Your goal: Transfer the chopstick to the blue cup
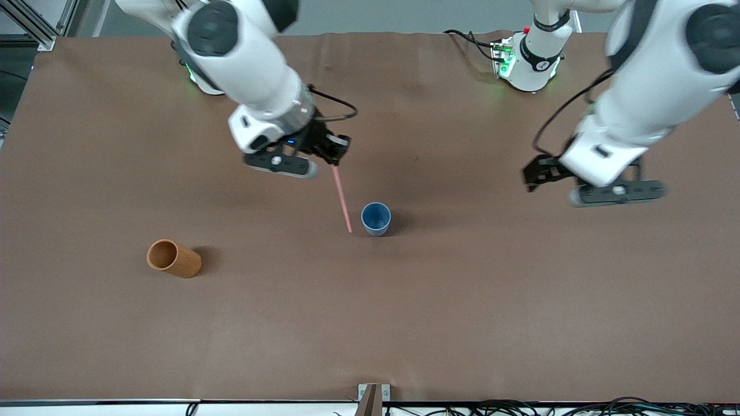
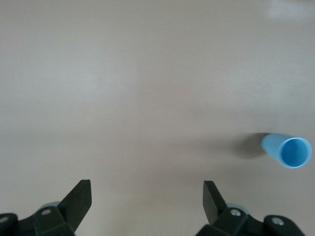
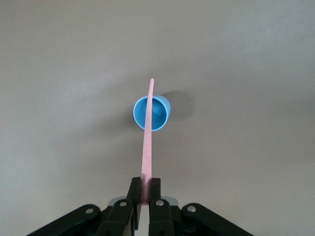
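Observation:
My right gripper (image 1: 336, 159) is shut on the upper end of the pale pink chopstick (image 1: 342, 198), which hangs down from it above the table. The stick's lower tip is beside the blue cup (image 1: 376, 218), toward the right arm's end. In the right wrist view the chopstick (image 3: 146, 142) runs from my right gripper (image 3: 145, 189) across the cup's open mouth (image 3: 151, 112). The blue cup stands upright near the table's middle. My left gripper (image 1: 531, 174) is open and empty, up in the air toward the left arm's end of the table. In the left wrist view my left gripper (image 2: 147, 189) shows with the cup (image 2: 288, 149) farther off.
An orange-brown cylindrical cup (image 1: 173, 258) stands upright toward the right arm's end, nearer the front camera than the blue cup. The brown table mat (image 1: 462, 300) covers the whole surface. Cables run along the table's front edge.

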{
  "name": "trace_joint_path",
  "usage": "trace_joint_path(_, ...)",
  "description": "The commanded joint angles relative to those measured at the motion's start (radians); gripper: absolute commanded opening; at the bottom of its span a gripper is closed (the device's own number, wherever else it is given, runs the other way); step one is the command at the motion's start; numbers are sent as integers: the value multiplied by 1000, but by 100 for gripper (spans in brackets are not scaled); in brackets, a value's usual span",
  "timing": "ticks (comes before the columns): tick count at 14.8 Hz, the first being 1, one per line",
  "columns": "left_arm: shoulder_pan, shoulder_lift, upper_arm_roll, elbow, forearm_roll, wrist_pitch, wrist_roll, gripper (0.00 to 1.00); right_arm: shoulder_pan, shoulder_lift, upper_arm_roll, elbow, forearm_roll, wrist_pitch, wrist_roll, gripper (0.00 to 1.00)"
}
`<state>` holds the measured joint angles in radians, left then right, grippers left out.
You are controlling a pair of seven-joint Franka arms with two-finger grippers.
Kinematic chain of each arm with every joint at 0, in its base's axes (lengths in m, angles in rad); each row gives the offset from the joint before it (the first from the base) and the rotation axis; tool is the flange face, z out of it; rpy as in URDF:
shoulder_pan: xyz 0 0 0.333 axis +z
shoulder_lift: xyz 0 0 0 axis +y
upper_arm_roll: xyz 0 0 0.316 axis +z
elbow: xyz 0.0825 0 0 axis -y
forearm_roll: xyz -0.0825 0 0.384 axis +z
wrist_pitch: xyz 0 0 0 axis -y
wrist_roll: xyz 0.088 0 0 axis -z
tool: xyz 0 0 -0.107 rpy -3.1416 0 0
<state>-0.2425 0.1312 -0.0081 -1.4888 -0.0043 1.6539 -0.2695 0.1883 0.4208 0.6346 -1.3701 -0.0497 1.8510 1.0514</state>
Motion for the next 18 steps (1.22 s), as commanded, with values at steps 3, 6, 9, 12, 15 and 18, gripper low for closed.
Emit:
trace_joint_path(3, 84, -143, 23, -111, -19, -48, 220, 100, 45, 79, 46, 25, -85, -7, 58, 2)
trace_joint_path(6, 97, -179, 23, -114, -19, -89, 279, 100, 69, 111, 46, 23, -90, -7, 71, 2)
trace_joint_path(9, 111, -182, 19, -113, -17, -89, 288, 100, 92, 153, 48, 6, -148, -3, 90, 2)
trace_joint_path(12, 111, -150, 20, -65, -13, -89, 271, 100, 102, 214, 48, 6, -238, 7, 90, 5)
trace_joint_path(15, 111, -154, 19, -65, -8, -91, 297, 100, 111, 234, 46, -3, -263, 82, 90, 10)
trace_joint_path(18, 109, -153, 20, -67, -5, -88, 251, 100, 82, 211, 48, 0, -269, 85, 84, 86)
